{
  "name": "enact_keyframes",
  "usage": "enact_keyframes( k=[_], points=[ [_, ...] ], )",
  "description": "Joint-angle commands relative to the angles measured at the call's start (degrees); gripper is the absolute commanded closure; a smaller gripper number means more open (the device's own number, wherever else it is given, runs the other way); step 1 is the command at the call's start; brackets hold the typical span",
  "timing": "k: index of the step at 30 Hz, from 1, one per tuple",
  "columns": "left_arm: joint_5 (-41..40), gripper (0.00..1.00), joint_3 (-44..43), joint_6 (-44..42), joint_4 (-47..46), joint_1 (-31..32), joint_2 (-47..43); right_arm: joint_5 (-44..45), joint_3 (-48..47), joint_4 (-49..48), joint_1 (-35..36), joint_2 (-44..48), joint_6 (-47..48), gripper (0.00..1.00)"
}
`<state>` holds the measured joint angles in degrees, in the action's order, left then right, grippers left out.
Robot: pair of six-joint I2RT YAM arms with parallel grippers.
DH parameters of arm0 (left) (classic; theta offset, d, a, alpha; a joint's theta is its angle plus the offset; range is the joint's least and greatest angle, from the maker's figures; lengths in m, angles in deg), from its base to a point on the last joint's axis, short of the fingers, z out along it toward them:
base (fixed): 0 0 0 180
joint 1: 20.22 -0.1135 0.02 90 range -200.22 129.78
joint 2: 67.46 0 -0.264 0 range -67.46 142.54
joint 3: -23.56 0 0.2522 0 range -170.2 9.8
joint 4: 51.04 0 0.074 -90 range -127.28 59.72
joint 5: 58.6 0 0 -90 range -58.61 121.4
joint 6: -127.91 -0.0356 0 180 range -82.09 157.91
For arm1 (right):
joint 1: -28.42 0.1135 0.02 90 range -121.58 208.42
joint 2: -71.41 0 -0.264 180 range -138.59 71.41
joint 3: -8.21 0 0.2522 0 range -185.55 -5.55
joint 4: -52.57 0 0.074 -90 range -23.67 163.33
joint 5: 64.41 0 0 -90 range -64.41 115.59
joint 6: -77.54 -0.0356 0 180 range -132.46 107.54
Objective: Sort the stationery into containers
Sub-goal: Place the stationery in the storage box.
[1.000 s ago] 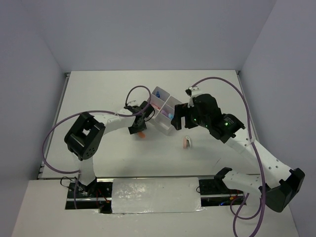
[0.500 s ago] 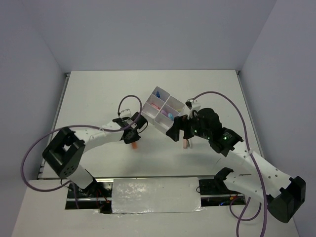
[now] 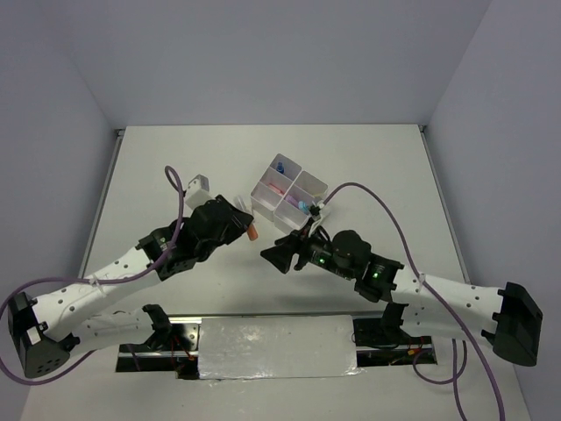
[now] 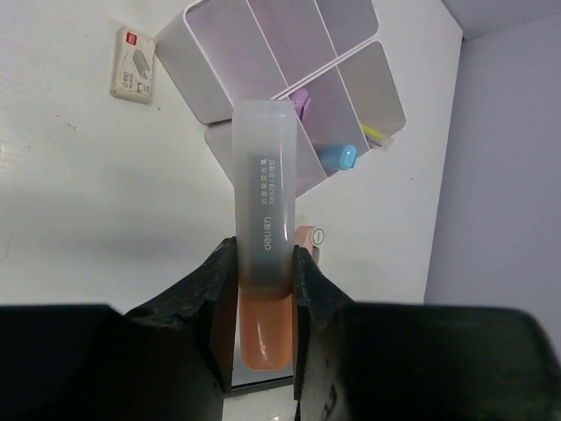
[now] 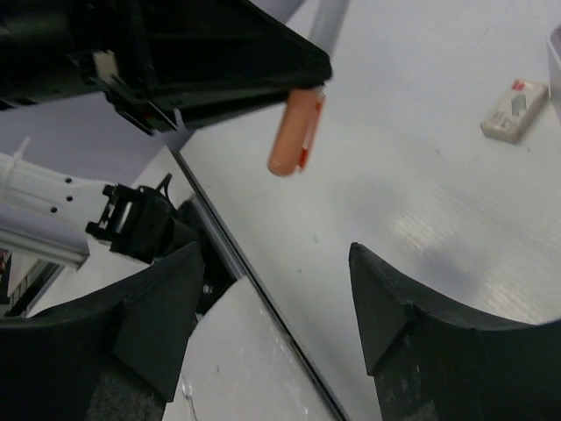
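Note:
My left gripper [image 4: 263,263] is shut on an orange highlighter with a frosted cap [image 4: 263,175], held above the table near the white six-compartment box [image 4: 219,53]. From above, the gripper [image 3: 241,226] holds the highlighter [image 3: 252,232] just left of the box [image 3: 263,187]. The box holds a blue-capped item [image 4: 337,158], a purple one [image 4: 301,98] and a yellow one [image 4: 372,136]. A pink mini stapler [image 4: 308,239] peeks out behind the highlighter. My right gripper [image 5: 276,298] is open and empty, facing the highlighter [image 5: 295,132]; from above it [image 3: 273,254] sits near the box's front.
A white eraser with a red label [image 4: 133,66] lies on the table left of the box; it also shows in the right wrist view [image 5: 513,110]. The table's near edge and the mounting rail [image 5: 228,254] run below the right gripper.
My left gripper has risen with the orange highlighter. My right gripper has swung left and nearer, away from the box and the stapler.

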<state>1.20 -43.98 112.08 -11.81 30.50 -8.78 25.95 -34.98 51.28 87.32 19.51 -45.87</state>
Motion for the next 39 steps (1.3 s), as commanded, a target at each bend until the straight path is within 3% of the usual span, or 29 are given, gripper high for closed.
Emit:
enact_keyframes(
  k=[1,9,14,18,20,21,24,25,26,27,28,29,35,38,39],
  points=[
    [-1.4,1.0,-0.5,3.3,-2.1,1.0,-1.1,7.7,-2.2,-11.4,2.9,-2.6,1.5,0.27],
    [0.8,1.0,0.4,5.1,-6.5,1.8,-2.5,15.5,-10.0,-9.9,5.7,-13.8,-0.1,0.4],
    [1.1,1.0,-0.1,5.4,-5.6,1.8,-2.9,22.0,-9.7,-11.5,6.4,-14.6,-0.8,0.45],
    [0.8,1.0,1.2,5.6,-5.7,1.8,-4.0,21.7,-10.2,-13.9,6.4,-14.7,1.6,0.63],
    [0.5,1.0,1.5,6.0,-5.3,1.8,-4.2,20.4,-10.8,-14.3,6.4,-14.8,2.3,0.68],
    [0.5,1.0,1.5,5.9,-5.3,1.8,-4.3,19.9,-11.1,-14.2,6.4,-15.2,3.2,0.78],
    [0.9,1.0,1.5,5.5,-5.6,1.8,-4.2,18.0,-12.0,-13.7,6.4,-16.0,4.8,0.92],
    [0.9,0.96,1.3,5.3,-5.8,1.8,-4.1,17.7,-12.1,-13.2,6.4,-16.0,5.3,0.92],
    [0.6,0.82,0.9,3.9,-6.0,1.8,-3.7,17.5,-13.0,-10.4,6.4,-16.0,6.2,0.97],
    [0.2,0.33,0.5,2.5,-6.6,1.8,-3.5,17.6,-13.7,-8.0,6.4,-15.9,6.4,1.0],
    [-0.4,0.11,-0.2,0.9,-6.1,1.7,-2.7,17.8,-14.7,-5.0,6.3,-15.8,6.6,1.0],
    [-1.1,0.01,-2.7,0.1,-2.4,0.2,-2.2,18.5,-17.5,3.1,6.1,-15.7,6.5,1.0],
    [2.6,0.01,-10.6,-8.8,5.2,-11.9,-0.8,20.1,-24.9,31.9,2.5,-14.3,3.7,1.0],
    [0.5,0.01,-14.0,-12.6,10.3,-15.5,-1.3,17.3,-25.8,41.0,-1.2,-12.5,3.5,1.0],
    [0.0,0.01,-14.7,-14.0,11.4,-16.0,-1.4,15.1,-26.0,42.9,-5.4,-12.5,4.2,1.0]
  ],
)
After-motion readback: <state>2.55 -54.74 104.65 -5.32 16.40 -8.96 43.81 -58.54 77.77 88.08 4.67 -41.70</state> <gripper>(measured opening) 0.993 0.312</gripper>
